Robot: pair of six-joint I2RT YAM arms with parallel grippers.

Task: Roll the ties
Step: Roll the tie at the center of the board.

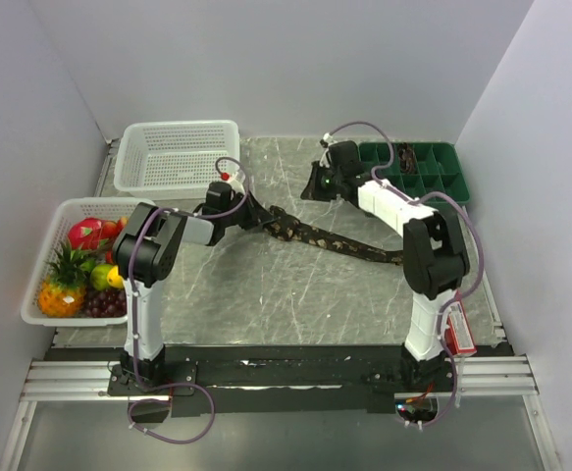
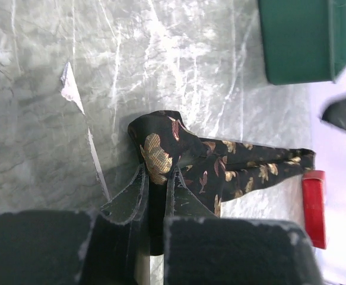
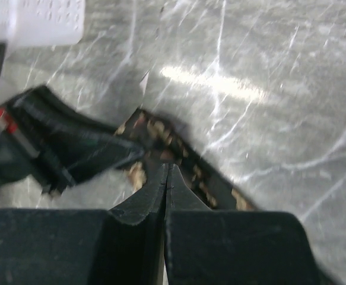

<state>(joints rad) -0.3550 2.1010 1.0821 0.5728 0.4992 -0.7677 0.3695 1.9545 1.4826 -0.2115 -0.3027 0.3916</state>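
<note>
The left hand [image 2: 158, 175] is pinching the folded end of the tie [image 1: 330, 240], probably as the core to start the roll, and the rest trails diagonally across mid-bench toward the right edge. The right hand [image 3: 167, 169] has its fingers pressed together on nothing, tips well above the bench behind that end, likely to pin or guide it. The white basket [image 1: 178, 126] sits close behind the left hand, while the fruit basket [image 1: 32, 294] at the left edge and green tray [image 1: 413, 147] in the far right corner are well apart from the tie; the two hands crowd each other most.
</note>
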